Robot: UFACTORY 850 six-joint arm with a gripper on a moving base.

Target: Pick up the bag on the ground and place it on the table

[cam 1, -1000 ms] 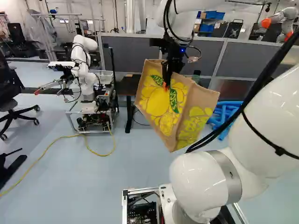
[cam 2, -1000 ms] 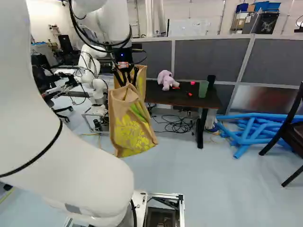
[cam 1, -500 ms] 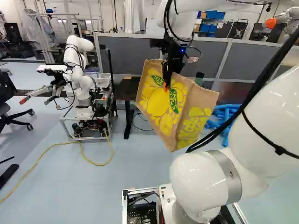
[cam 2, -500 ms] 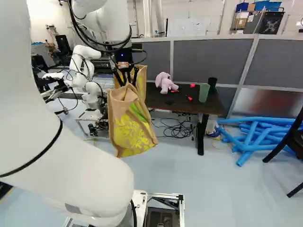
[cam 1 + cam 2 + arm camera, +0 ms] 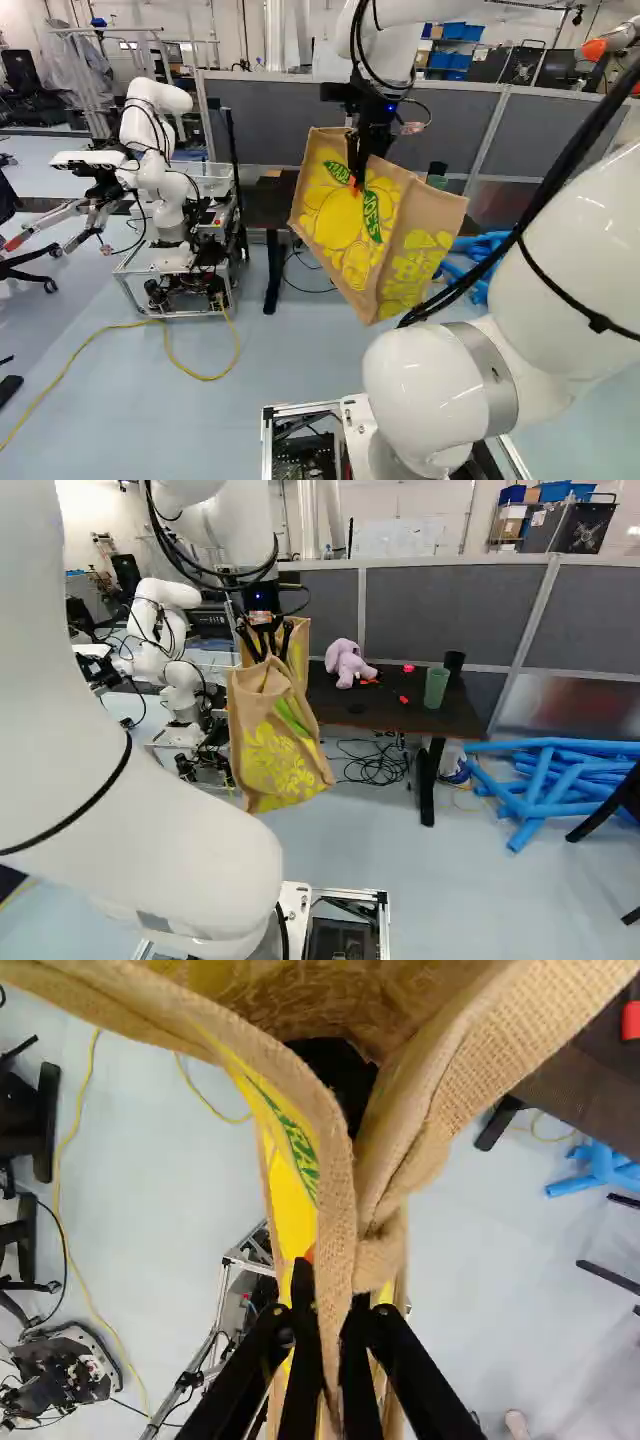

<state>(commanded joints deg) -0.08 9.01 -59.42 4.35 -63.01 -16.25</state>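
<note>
Just below my pincer hangs the bag, its cloth rim clamped between my two fingers, its body slanting rather than plumb. Beyond it stands the table, which in the right base view also reaches out to the bag's right. That gap ahead is what my next move turns on: I judge I must carry the bag forward, and probably higher first, since its low corner looks as if it could catch the table's near edge. The soft toy and the green cup stand on top, and a swinging bag might knock them.
</note>
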